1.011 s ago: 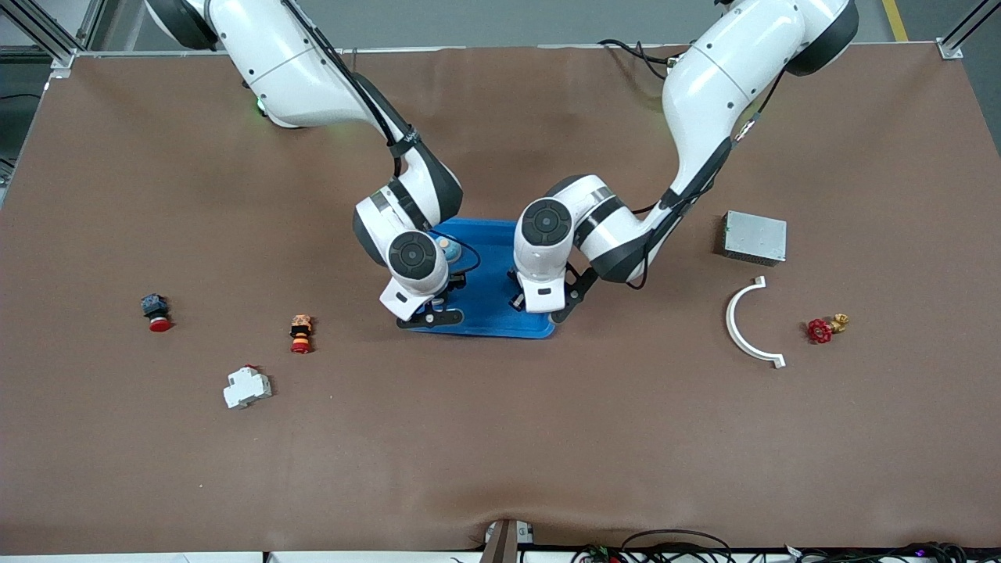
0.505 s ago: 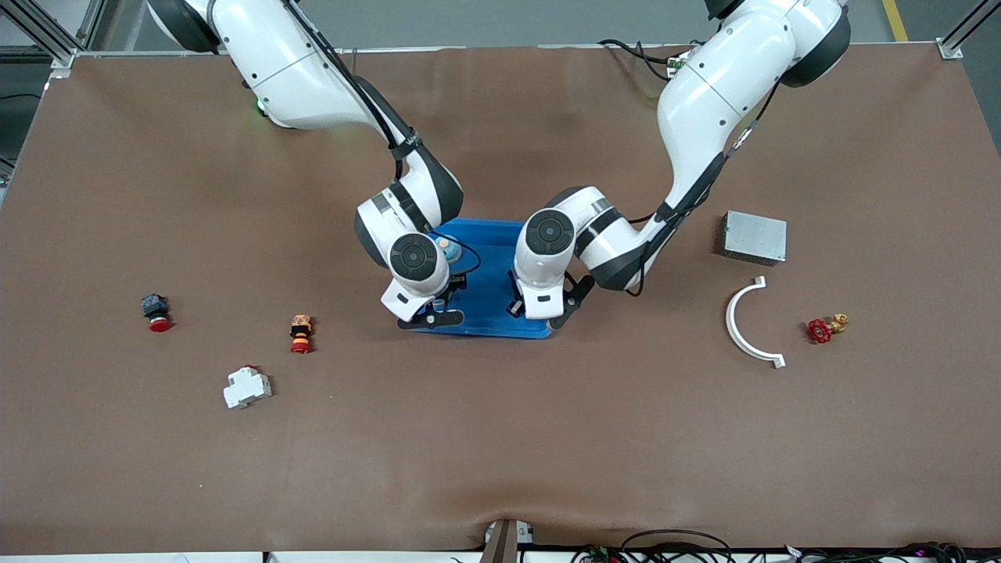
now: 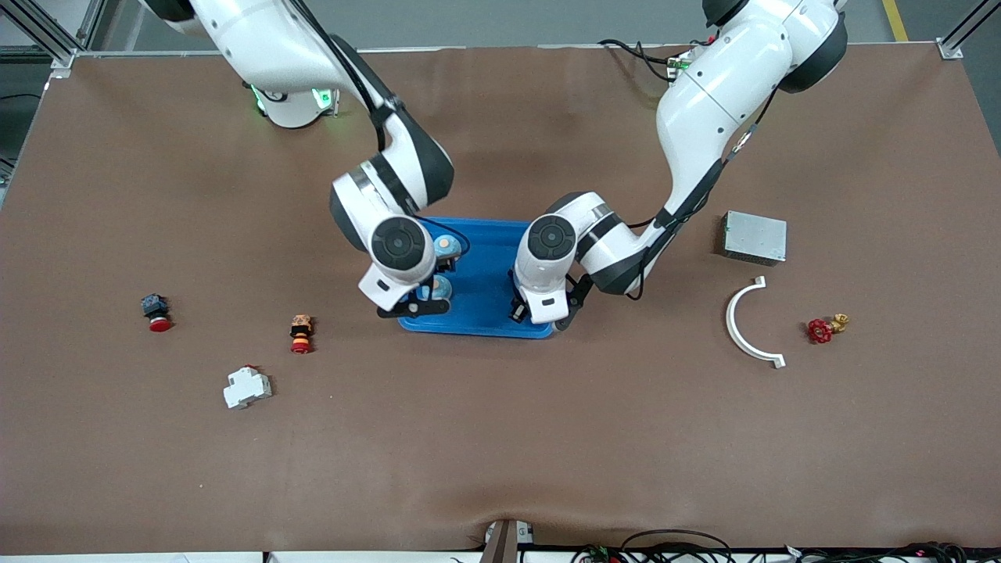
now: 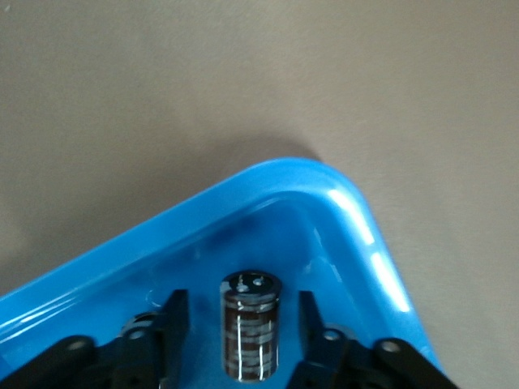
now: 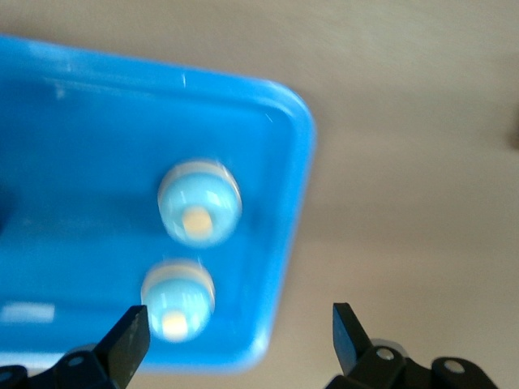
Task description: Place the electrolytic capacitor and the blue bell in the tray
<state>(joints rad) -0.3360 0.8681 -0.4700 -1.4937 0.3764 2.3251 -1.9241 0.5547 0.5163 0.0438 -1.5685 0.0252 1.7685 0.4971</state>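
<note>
Scattered around the brown table [image 3: 500, 438] were parts no arm touched. Toward the right arm's end lay a red-capped push button [image 3: 156, 311], an orange and red button [image 3: 300, 333] and, nearer the front camera, a white breaker [image 3: 247, 387]. Toward the left arm's end sat a grey metal box [image 3: 755, 237], with a white curved bracket [image 3: 749, 322] nearer the camera and a red-handled valve [image 3: 823, 328] beside the bracket.

The blue tray [image 3: 485, 266] lay mid-table, largely covered by both wrists. The right wrist view showed two blue bells [image 5: 199, 203] [image 5: 178, 300] resting in it side by side, close to one rounded corner, the tray rim [image 5: 296, 203] just beside them.

The right gripper [image 5: 239, 328] hung over that end of the tray, its fingers [image 5: 130, 336] spread wide with nothing between them; one finger was over the tray and the other over bare table.

The left arm reached in from its base, elbow bent, wrist pointing down over the tray's corner nearest the camera at its own end. The left gripper [image 4: 243, 324] was low there, and the electrolytic capacitor [image 4: 250, 326] stood upright on the tray floor between its fingers [image 4: 173, 320], which stood apart from it on both sides, gripping nothing.
</note>
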